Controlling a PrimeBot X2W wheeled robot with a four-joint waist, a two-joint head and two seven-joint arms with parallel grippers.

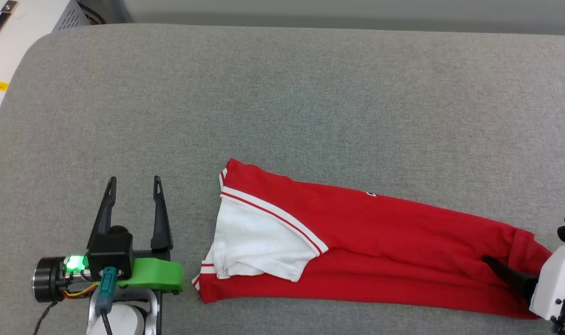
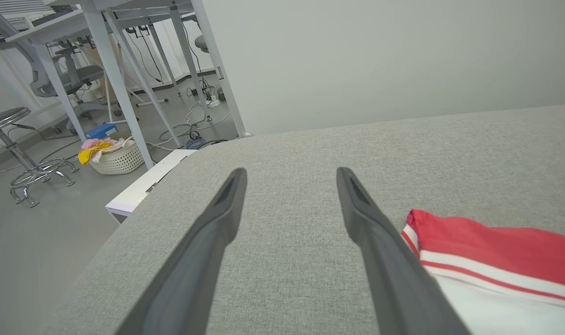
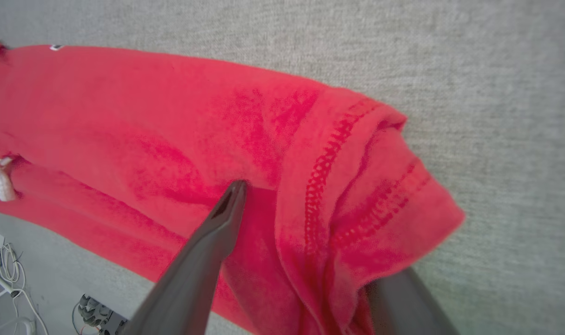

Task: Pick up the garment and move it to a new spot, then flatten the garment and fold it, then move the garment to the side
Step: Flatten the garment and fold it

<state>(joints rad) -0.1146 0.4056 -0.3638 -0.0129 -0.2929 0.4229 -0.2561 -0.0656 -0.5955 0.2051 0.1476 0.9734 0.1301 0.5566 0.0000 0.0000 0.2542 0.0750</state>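
The garment (image 1: 380,232) is a red jersey lying as a long band across the near part of the grey padded table (image 1: 282,93), one white sleeve with striped trim on top at its left end. My left gripper (image 1: 133,182) is held open above the bare table just left of that sleeve, nothing between its fingers (image 2: 290,173); the garment's (image 2: 496,251) sleeve end lies beside its right finger. My right gripper (image 3: 305,232) is open at the garment's (image 3: 147,116) right hem: one finger (image 3: 226,209) lies on the cloth, the other is partly covered by the hem fold. The right gripper (image 1: 510,265) sits at the lower right.
The table's rounded left corner borders a white cabinet (image 1: 12,46). In the left wrist view, beyond the table edge, are a white box (image 2: 142,184), a laundry basket (image 2: 115,158), a stool (image 2: 12,139) and desk legs (image 2: 119,83). A pale wall runs behind the table.
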